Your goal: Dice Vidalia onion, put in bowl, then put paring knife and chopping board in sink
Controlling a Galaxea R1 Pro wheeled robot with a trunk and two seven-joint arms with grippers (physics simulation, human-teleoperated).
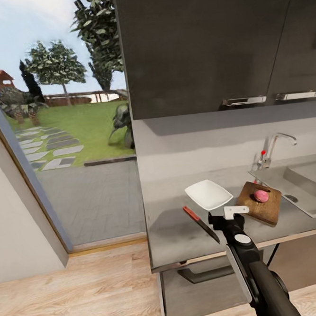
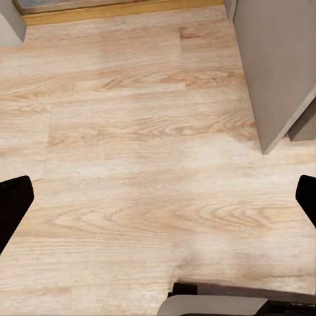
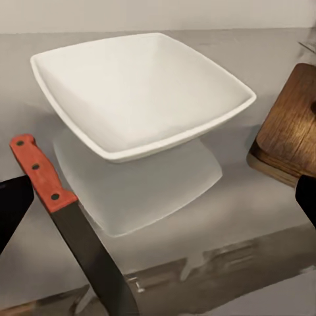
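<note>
From the head camera, the grey countertop (image 1: 183,237) runs right from a glass door giving onto a garden; the white bowl (image 1: 208,194) sits near the counter's middle, the paring knife (image 1: 200,223) lies just left and nearer, red handle toward the far side, blade pointing to the near edge; the chopping board (image 1: 260,202) lies right of the bowl with the pinkish Vidalia onion (image 1: 261,196) resting on it; the sink (image 1: 305,187) and its chrome tap (image 1: 271,154) lie further right; the right gripper (image 1: 232,214) hovers just near of the bowl, its jaw width hard to judge here. The left wrist camera looks down on the wood floor (image 2: 131,164) and a grey cabinet side (image 2: 276,66); the left gripper (image 2: 158,204) is spread wide, holding nothing. The right wrist camera shows the bowl (image 3: 141,92) beyond the widely parted, empty fingers (image 3: 13,204), the knife (image 3: 66,217) by one finger, the board's corner (image 3: 289,138) by the other.
</note>
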